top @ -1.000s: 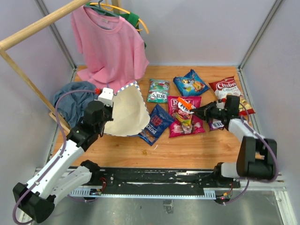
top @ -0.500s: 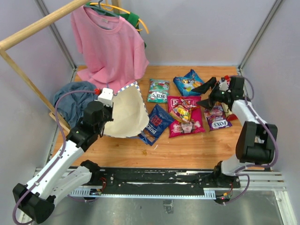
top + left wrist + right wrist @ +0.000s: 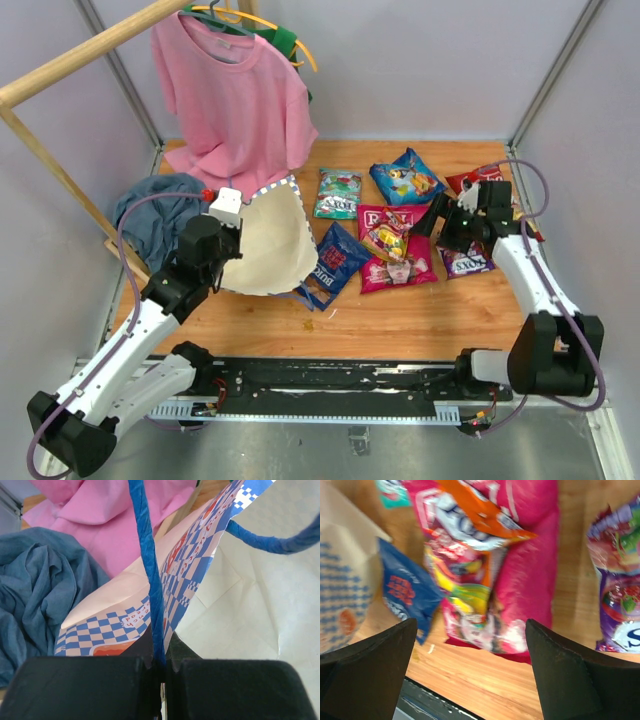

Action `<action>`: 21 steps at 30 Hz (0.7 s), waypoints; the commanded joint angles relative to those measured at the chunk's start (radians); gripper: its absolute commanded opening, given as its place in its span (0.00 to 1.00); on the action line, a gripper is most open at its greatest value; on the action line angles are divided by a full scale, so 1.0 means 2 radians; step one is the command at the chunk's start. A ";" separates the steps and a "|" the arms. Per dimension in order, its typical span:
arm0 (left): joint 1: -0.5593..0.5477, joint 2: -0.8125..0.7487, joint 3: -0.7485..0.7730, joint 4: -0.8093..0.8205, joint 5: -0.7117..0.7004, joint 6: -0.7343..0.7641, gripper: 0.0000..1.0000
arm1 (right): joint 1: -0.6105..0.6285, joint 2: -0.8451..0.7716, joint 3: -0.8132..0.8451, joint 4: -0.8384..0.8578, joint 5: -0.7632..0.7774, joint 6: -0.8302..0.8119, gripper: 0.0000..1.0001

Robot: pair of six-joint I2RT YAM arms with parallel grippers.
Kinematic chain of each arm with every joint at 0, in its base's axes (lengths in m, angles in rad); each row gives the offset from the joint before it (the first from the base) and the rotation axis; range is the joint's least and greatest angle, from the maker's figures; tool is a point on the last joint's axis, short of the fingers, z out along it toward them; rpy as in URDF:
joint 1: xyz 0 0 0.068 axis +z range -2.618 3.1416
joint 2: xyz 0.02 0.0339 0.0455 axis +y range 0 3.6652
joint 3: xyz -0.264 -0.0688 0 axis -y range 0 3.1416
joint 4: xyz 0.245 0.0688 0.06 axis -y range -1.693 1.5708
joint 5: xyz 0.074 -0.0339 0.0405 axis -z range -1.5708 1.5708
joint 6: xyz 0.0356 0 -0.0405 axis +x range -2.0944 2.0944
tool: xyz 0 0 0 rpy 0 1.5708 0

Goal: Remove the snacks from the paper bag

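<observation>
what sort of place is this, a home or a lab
Most likely a robot lab test cell: plain grey wall panels in metal framing, two arms bolted to a rail at the edge of the table, and staged props like snacks, a paper bag and a pink T-shirt.

place: robot lab test cell | evidence: grey panel walls [image 3: 420, 60], aluminium corner posts [image 3: 556, 72], wooden tabletop [image 3: 400, 320], arm mounting rail [image 3: 340, 385]

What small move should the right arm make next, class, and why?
Probably swing the open right gripper left toward the paper bag's opening. It hovers empty above the multicoloured packet lying on the pink bag, while the left gripper pinches the blue cord handle, holding the bag open. Whether any packets remain inside cannot be seen.
</observation>
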 commanded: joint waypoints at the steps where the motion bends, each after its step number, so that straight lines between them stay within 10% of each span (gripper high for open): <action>1: 0.004 -0.003 -0.006 0.005 0.006 -0.006 0.00 | 0.002 0.037 -0.016 -0.002 0.035 -0.041 0.86; 9: 0.004 0.003 -0.003 0.003 0.008 -0.005 0.01 | 0.002 0.108 0.036 0.026 0.022 -0.061 0.59; 21: 0.004 -0.017 0.044 -0.005 0.014 0.015 0.01 | 0.002 0.175 0.047 0.055 0.005 -0.059 0.53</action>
